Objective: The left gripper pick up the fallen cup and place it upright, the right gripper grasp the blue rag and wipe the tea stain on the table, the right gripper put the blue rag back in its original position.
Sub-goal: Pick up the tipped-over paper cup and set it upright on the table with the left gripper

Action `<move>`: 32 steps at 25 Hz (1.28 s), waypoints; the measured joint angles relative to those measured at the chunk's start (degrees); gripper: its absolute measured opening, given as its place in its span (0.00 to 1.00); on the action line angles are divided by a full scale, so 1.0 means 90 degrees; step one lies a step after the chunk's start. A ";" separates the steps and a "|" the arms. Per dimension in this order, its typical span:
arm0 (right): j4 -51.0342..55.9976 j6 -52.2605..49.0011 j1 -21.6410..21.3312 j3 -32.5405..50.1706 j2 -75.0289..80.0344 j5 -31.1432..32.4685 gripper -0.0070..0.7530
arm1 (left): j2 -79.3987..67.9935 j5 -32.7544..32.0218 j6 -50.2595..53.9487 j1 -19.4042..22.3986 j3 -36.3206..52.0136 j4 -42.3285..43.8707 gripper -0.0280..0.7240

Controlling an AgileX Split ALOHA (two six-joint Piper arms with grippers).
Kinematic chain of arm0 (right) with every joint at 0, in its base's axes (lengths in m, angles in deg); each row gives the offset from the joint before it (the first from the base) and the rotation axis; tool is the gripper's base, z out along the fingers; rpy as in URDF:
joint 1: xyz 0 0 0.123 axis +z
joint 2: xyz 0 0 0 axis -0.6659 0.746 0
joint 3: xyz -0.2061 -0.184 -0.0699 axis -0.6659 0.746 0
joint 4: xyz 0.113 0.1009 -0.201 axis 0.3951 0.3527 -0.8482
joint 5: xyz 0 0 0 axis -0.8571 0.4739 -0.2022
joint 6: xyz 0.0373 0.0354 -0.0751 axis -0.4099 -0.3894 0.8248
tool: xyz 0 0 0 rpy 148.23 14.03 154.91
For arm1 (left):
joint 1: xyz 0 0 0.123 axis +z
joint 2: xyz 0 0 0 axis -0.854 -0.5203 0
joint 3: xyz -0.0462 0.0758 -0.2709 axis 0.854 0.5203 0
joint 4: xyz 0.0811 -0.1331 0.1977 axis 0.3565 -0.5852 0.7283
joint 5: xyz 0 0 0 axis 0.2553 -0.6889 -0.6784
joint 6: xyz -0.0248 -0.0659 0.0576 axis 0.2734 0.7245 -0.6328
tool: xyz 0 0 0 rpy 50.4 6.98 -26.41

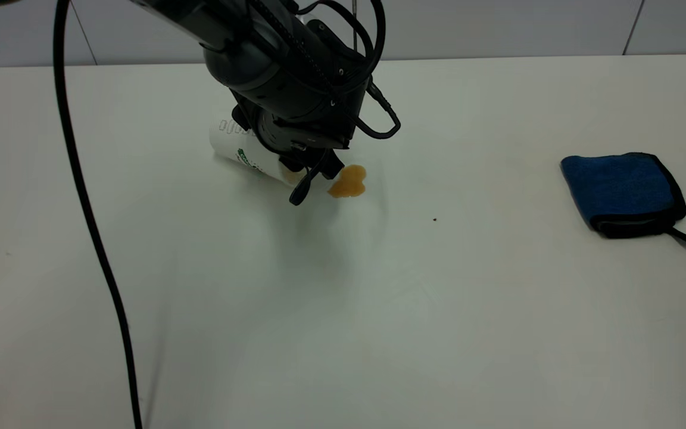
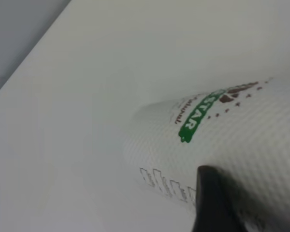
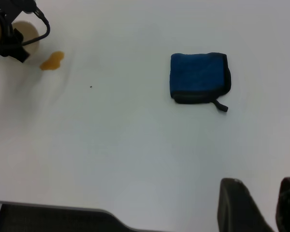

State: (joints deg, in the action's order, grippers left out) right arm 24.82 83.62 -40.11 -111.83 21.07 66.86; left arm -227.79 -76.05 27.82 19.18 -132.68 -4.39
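White paper cup (image 1: 242, 152), textured, green banner: lies on its side on the tabletop (image 1: 343, 310), long axis slanting from its base at the far left toward its mouth at the near right. My left gripper (image 1: 313, 176) is right at that mouth end, one finger (image 2: 210, 203) against the wall; whether the fingers are clamped on it I cannot tell. Tea stain (image 1: 349, 182), amber: just beside the mouth, toward the right arm's side. Blue rag (image 1: 620, 190), folded: well apart at the right. My right gripper (image 3: 261, 208) hangs back from the rag, fingers apart, empty. Judgement: the cup belongs to the left arm, which must swing the mouth upward.
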 joint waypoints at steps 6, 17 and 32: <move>0.0000 0.0000 0.0000 0.0000 0.0000 0.0000 0.32 | 0.0088 -0.0442 -0.0260 0.0000 0.0000 0.0208 0.17; 0.0000 0.0000 0.0000 0.0000 0.0000 0.0000 0.32 | 0.2005 0.0005 -0.2621 0.0739 0.0000 -0.2667 0.05; 0.0002 0.0000 0.0000 0.0000 0.0000 0.0000 0.32 | 0.1961 0.0239 -0.8856 0.2817 0.0006 -1.0283 0.05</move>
State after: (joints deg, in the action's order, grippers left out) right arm 24.84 83.62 -40.11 -111.83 21.07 66.86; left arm -210.14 -73.90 -51.88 44.54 -132.63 -96.94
